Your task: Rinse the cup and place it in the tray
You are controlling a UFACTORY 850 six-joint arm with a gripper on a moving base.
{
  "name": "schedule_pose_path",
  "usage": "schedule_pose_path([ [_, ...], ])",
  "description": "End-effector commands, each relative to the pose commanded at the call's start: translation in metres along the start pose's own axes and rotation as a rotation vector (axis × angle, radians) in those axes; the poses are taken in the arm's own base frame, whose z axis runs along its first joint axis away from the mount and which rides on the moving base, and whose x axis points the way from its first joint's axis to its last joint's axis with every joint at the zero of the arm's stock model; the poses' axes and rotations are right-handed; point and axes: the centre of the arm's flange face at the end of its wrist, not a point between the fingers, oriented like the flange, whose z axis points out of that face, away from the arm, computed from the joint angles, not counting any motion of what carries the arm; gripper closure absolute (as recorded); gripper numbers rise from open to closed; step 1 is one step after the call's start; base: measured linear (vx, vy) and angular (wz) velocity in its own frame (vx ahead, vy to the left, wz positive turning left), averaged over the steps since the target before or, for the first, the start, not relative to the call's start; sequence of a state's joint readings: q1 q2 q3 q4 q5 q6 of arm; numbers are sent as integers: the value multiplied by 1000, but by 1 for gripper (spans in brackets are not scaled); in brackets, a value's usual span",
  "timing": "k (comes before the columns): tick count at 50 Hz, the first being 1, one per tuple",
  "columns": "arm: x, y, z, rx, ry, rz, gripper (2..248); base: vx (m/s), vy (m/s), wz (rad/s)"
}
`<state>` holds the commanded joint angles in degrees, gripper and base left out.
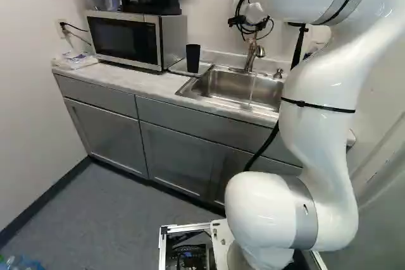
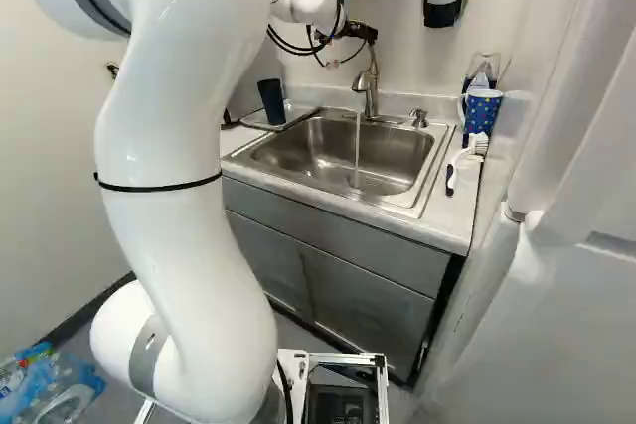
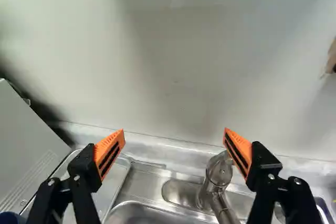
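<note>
Orange-padded and spread wide at the tool [image 3: 175, 132], near the running faucet [image 3: 216, 174], with the cup [image 1: 193, 59] off leftward, upright on the tray [image 3: 112, 182].

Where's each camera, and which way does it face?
Left base view: behind the arm, to its left; faces microwave and sink; arm at right.
Right base view: behind, to its right; faces sink; arm at left.
Wrist view: on the wrist; faces wall and faucet past the open gripper.
All three share faucet and sink.

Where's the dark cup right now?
In the left base view, the dark cup stands on the tray left of the sink, beside the microwave.
</note>
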<state>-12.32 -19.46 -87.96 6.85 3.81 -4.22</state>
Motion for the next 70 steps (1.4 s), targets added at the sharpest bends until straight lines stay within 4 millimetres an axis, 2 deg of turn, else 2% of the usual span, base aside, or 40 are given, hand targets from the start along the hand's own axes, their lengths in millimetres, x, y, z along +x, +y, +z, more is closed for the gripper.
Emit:
schedule_pose_path([
  [21,-2,0,-1,1,-20,0,3,0,0,0],
  [53,-12,-3,-22,9,-84,-1,3,0,0,0],
  [70,-12,-3,-23,10,-89,-2,3,0,0,0],
])
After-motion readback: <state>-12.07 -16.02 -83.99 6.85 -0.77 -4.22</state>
